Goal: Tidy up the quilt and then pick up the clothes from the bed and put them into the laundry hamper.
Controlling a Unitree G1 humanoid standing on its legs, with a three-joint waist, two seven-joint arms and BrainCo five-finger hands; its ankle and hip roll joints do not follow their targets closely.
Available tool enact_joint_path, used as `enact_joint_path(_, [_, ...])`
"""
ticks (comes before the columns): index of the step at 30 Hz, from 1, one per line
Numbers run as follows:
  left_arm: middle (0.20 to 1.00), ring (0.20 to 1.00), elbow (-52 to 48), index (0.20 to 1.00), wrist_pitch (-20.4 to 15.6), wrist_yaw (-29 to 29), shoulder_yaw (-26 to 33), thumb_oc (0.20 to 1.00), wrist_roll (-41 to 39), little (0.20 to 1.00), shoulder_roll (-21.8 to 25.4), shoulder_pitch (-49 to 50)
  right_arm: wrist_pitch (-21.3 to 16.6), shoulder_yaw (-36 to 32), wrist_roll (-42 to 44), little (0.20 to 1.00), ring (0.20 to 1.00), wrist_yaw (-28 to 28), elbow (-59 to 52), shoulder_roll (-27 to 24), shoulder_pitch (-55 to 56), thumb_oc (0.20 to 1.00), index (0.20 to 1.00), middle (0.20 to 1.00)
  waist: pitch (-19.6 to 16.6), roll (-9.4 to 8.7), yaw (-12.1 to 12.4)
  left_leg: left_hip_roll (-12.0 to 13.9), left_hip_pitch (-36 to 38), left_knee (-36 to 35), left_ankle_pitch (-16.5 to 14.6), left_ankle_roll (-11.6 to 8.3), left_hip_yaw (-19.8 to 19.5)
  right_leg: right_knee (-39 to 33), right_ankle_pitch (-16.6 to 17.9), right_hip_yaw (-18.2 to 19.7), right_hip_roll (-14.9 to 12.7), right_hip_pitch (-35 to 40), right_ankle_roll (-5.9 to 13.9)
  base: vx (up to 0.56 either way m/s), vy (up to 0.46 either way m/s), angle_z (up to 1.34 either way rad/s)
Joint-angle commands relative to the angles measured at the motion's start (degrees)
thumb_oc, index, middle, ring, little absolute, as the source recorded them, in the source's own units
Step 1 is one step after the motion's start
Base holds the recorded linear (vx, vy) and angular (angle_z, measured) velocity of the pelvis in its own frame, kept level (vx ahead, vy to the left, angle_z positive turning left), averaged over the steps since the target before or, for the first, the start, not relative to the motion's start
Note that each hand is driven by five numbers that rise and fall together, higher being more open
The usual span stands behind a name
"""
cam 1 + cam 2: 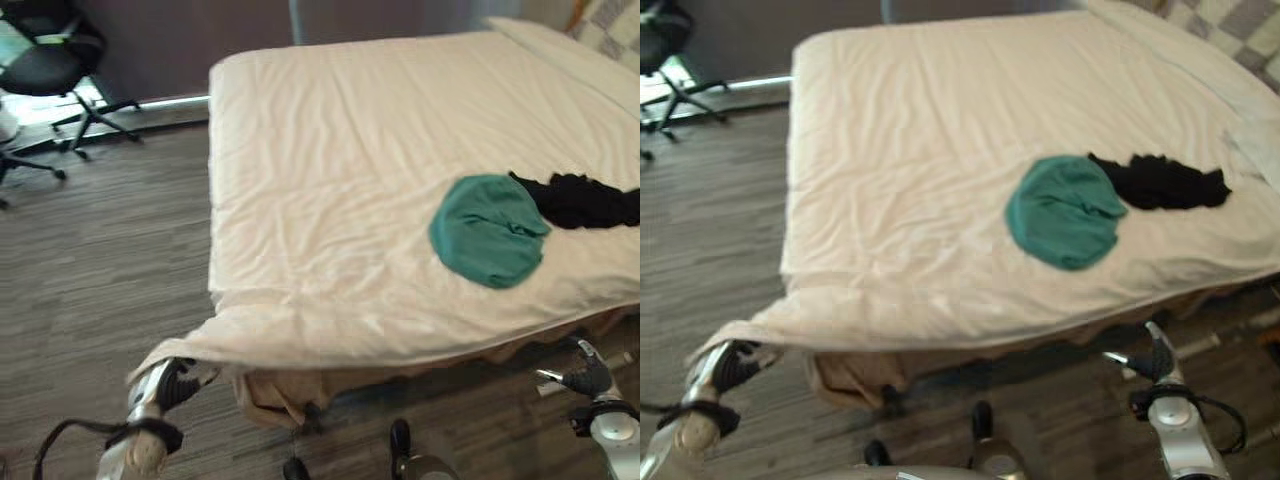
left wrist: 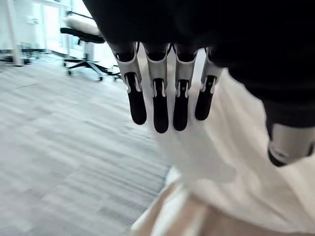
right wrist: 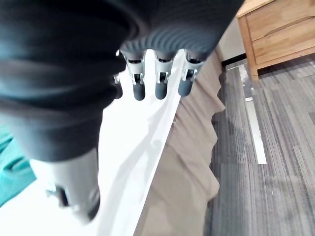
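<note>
While no writing can be read anywhere, the cream quilt [image 1: 330, 170] lies softly wrinkled over the bed, its near corner drooping beside the left hand [image 2: 162, 98], whose fingers hang straight and released. A rounded green garment [image 1: 488, 230] touches crumpled black clothes [image 1: 580, 200]. The right hand [image 3: 152, 78] hovers loose-fingered at the quilt's edge

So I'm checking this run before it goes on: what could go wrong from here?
The quilt corner by the left hand hangs off the bed; a pull might drag it further down. The green cloth and black cloth touch, so one grasp may lift both or drop one. The right hand is below the edge and could snag the bed skirt.
</note>
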Motion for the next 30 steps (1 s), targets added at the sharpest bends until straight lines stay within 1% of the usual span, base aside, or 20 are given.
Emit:
enact_joint_path(1, [1.0, 1.0, 3.56, 1.0, 0.08, 1.1, -0.85, 1.0, -0.13, 1.0, 1.34, -3.63, -3.4, -0.43, -3.07, 1.0, 1.0, -2.05, -2.67, -3.74, -7.87, 1.0, 1.0, 1.0, 1.85, 0.73, 1.43, 0.08, 1.71, 0.9, -2.38, 1.42, -1.48, 1.27, -7.42, -1.62, -3.89, 4.16, 5.72, -0.01, 0.016, 0.26])
enact_joint_path(2, [1.0, 1.0, 11.26, 1.0, 0.94, 0.82, -3.81, 1.0, 1.21, 1.0, -0.35, -3.32, -4.42, 1.9, -3.7, 1.0, 1.0, -2.36, -6.42, -4.85, -12.22, 1.0, 1.0, 1.0, 2.01, 0.44, 2.94, 0.18, 1.4, 0.84, -2.18, 1.44, -1.8, 1.27, -7.57, -2.15, -3.93, 4.27, 5.72, -0.02, 0.002, 0.28])
enact_joint_path(3, [1.0, 1.0, 11.61, 1.0, 0.81, 1.02, -3.89, 1.0, 1.23, 1.0, -0.48, -3.62, -4.39, 1.92, -3.7, 0.642, 0.642, -2.38, -6.39, -4.93, -12.39, 0.642, 0.642, 0.642, 2.04, 0.5, 2.88, 0.17, 1.21, 0.76, -1.9, 1.48, -1.81, 1.26, -7.38, -2.16, -3.92, 4.06, 5.64, -0.05, 0.001, 0.17])
enact_joint_path(4, [1.0, 1.0, 22.08, 1.0, 1.8, 1.47, -7.04, 1.0, 2.42, 1.0, -2.5, -4.44, -5.89, 6.01, -2.73, 0.2, 0.2, -2.82, -10.16, -5.16, -18.3, 0.2, 0.2, 0.2, 2.62, 0.22, 4.2, 0.29, 0.54, 0.79, -1.51, 1.4, -2.3, 1.29, -7.43, -2.67, -3.9, 3.69, 5.55, -0.06, -0.016, 0.14])
enact_joint_path(6, [1.0, 1.0, 30.34, 1.0, 2.75, 2.47, -8.98, 1.0, 2.7, 1.0, -4.36, -6.16, -6.68, 9.76, -1.38, 0.2, 0.2, -3.04, -11.57, -4.51, -23.52, 0.2, 0.2, 0.2, 3.39, -0.07, 5.1, 0.43, -0.51, 1.02, -1.13, 1.25, -2.78, 1.3, -7.48, -3.01, -3.79, 3.03, 5.41, -0.09, -0.028, 0.22])
enact_joint_path(9, [1.0, 1.0, 38.83, 1.0, 3.62, 4.63, -11.72, 1.0, 1.17, 1.0, -6.26, -9.13, -7.52, 16.65, 0.51, 0.2, 0.2, -4.3, -13.47, -1.77, -33.38, 0.2, 0.2, 0.2, 6.59, -0.17, 7.09, 0.95, -3.88, 1.69, -0.44, 0.9, -4.13, 1.94, -7.57, -3.31, -3.72, 0.55, 5.18, -0.17, -0.039, 0.27])
enact_joint_path(11, [1.0, 1.0, 42.59, 1.0, 3.59, 6.46, -13.39, 1.0, -1.1, 1.0, -6.7, -12.29, -7.78, 22.26, 2.71, 0.2, 0.2, -5.47, -11.46, 0.93, -42.75, 0.2, 0.2, 0.2, 10.04, 0.18, 8.37, 1.48, -7.89, 2.93, 0.22, 0.62, -5.2, 3.12, -7.53, -3.42, -3.84, -2.95, 4.81, -0.25, -0.03, 0.29])
enact_joint_path(14, [1.0, 1.0, 44.66, 1.0, 3.82, 8.58, -15.63, 1.0, -2.78, 1.0, -6.62, -14.61, -7.52, 27.63, 5.61, 0.2, 0.2, -5.85, -8.24, 4.7, -51.73, 0.2, 0.2, 0.2, 13.42, 0.92, 10.18, 2.35, -12.31, 4.79, 0.97, 0.09, -5.96, 4.71, -7.44, -3.87, -4.09, -6.65, 4.37, -0.16, -0.008, 0.29])
enact_joint_path(16, [1.0, 1.0, 43.95, 1.0, 3.34, 9.86, -16.9, 1.0, -4.33, 1.0, -6.1, -16.22, -8.04, 30.44, 8.82, 0.2, 0.2, -5.71, -4.86, 7.93, -56.18, 0.2, 0.2, 0.2, 15.68, 1.69, 11.41, 2.79, -16.02, 6.02, 1.62, -0.41, -6.5, 6.09, -7.36, -4.65, -4.42, -9.67, 4.26, -0.14, -0.012, 0.33])
enact_joint_path(17, [1.0, 1.0, 43.97, 1.0, 3.33, 9.86, -16.86, 1.0, -4.33, 1.0, -6.11, -16.26, -8.11, 30.5, 8.85, 0.2, 0.2, -5.72, -4.73, 7.97, -56.32, 0.2, 0.2, 0.2, 15.57, 1.68, 11.34, 2.81, -16.27, 6.14, 1.59, -0.41, -6.56, 6.19, -7.4, -4.68, -4.43, -9.89, 4.25, -0.11, -0.013, 0.14])
enact_joint_path(18, [1.0, 1.0, 42.87, 1.0, 3.15, 10.56, -17.62, 1.0, -5.08, 1.0, -5.85, -16.99, -8.18, 31.26, 9.79, 0.2, 0.2, -6.02, -3.16, 9.49, -57.72, 0.2, 0.2, 0.2, 16.38, 1.97, 11.91, 2.88, -18.03, 6.69, 1.99, -0.73, -6.88, 6.81, -7.38, -5.15, -4.55, -11.17, 4.18, -0.15, -0.011, -0.09])
enact_joint_path(19, [1.0, 1.0, 40.1, 1.0, 2.0, 11.48, -18.89, 1.0, -6.79, 1.0, -5.45, -18.15, -8.62, 33.59, 11.64, 0.2, 0.2, -5.79, 0.52, 12.65, -59.96, 0.2, 0.2, 0.2, 18.19, 3.11, 13.06, 2.95, -21.53, 7.42, 2.69, -1.12, -7.49, 8.46, -7.56, -5.98, -5.08, -14.12, 4.13, -0.14, -0.011, 0.14])
enact_joint_path(20, [1.0, 1.0, 40.08, 1.0, 2.0, 11.47, -18.85, 1.0, -6.79, 1.0, -5.44, -18.14, -8.69, 33.63, 11.66, 0.2, 0.2, -5.79, 0.61, 12.69, -60.03, 0.2, 0.2, 0.2, 18.03, 3.09, 12.99, 2.96, -21.81, 7.54, 2.66, -1.11, -7.57, 8.57, -7.61, -6.02, -5.1, -14.35, 4.12, -0.11, -0.032, 0.33])
enact_joint_path(21, [1.0, 1.0, 35.17, 1.0, 0.81, 11.97, -20.26, 1.0, -7.83, 1.0, -4.95, -18.76, -8.77, 35.35, 13.95, 0.2, 0.2, -4.75, 2.99, 16.04, -60.1, 0.2, 0.2, 0.2, 19.19, 4.0, 13.75, 3.0, -24.17, 8.37, 1.85, -1.9, -8.46, 10.34, -9.04, -6.22, -5.42, -16.5, 4.55, -0.03, -0.028, 0.35])
enact_joint_path(23, [1.0, 1.0, 30.02, 1.0, 0.13, 11.82, -21.14, 1.0, -7.94, 1.0, -4.12, -18.47, -8.97, 36.63, 15.22, 0.2, 0.2, -3.82, 6.62, 19.84, -59.46, 0.2, 0.2, 0.2, 19.34, 4.85, 14.55, 2.91, -26.1, 9.34, 1.66, -1.95, -9.1, 11.77, -9.55, -6.81, -6.07, -18.24, 4.51, -0.06, -0.028, 0.22])
enact_joint_path(26, [1.0, 1.0, 23.78, 1.0, -1.09, 11.46, -22.02, 1.0, -8.62, 1.0, -3.48, -18.11, -8.33, 38.64, 21.33, 0.2, 0.2, -0.02, 9.86, 25.4, -55.91, 0.2, 0.2, 0.2, 19.53, 5.28, 15.29, 2.75, -26.75, 10.75, 0.91, -1.74, -9.35, 12.98, -10.02, -6.73, -6.44, -18.77, 4.32, -0.03, -0.013, 0.03])
enact_joint_path(27, [1.0, 1.0, 22.77, 1.0, -1.31, 11.0, -22.47, 1.0, -8.43, 1.0, -3.47, -17.96, -7.1, 40.1, 23.93, 0.2, 0.2, 2.52, 10.24, 27.66, -53.87, 0.2, 0.2, 0.2, 19.48, 5.21, 15.53, 2.65, -26.31, 11.01, 0.62, -1.61, -9.36, 13.11, -10.16, -6.71, -6.45, -18.35, 4.24, 0.01, -0.018, -0.06])
enact_joint_path(28, [1.0, 1.0, 22.08, 1.0, -1.34, 10.72, -22.99, 1.0, -8.2, 1.0, -3.48, -17.78, -7.05, 41.68, 26.03, 0.2, 0.2, 4.24, 10.02, 29.45, -52.3, 0.2, 0.2, 0.2, 19.31, 5.1, 15.78, 2.58, -25.65, 11.04, 0.36, -1.49, -9.47, 13.0, -10.31, -6.66, -6.47, -17.65, 4.17, 0.03, -0.024, -0.09])
enact_joint_path(29, [1.0, 1.0, 21.53, 1.0, -1.37, 10.21, -23.81, 1.0, -7.91, 1.0, -3.71, -17.69, -5.97, 43.53, 30.93, 0.2, 0.2, 7.67, 10.06, 31.58, -49.73, 0.2, 0.2, 0.2, 18.96, 4.85, 15.94, 2.6, -24.67, 10.84, 0.09, -1.39, -9.53, 12.76, -10.43, -6.68, -6.49, -16.73, 4.13, 0.04, -0.028, -0.07])
enact_joint_path(30, [1.0, 1.0, 21.35, 1.0, -1.43, 9.99, -24.05, 1.0, -7.8, 1.0, -3.83, -17.19, -5.87, 45.02, 33.55, 0.2, 0.2, 9.31, 9.28, 32.46, -47.55, 0.2, 0.2, 0.2, 18.69, 4.67, 15.96, 2.55, -23.79, 10.59, -0.1, -1.31, -9.57, 12.36, -10.56, -6.65, -6.45, -15.86, 4.06, 0.05, -0.029, -0.06])
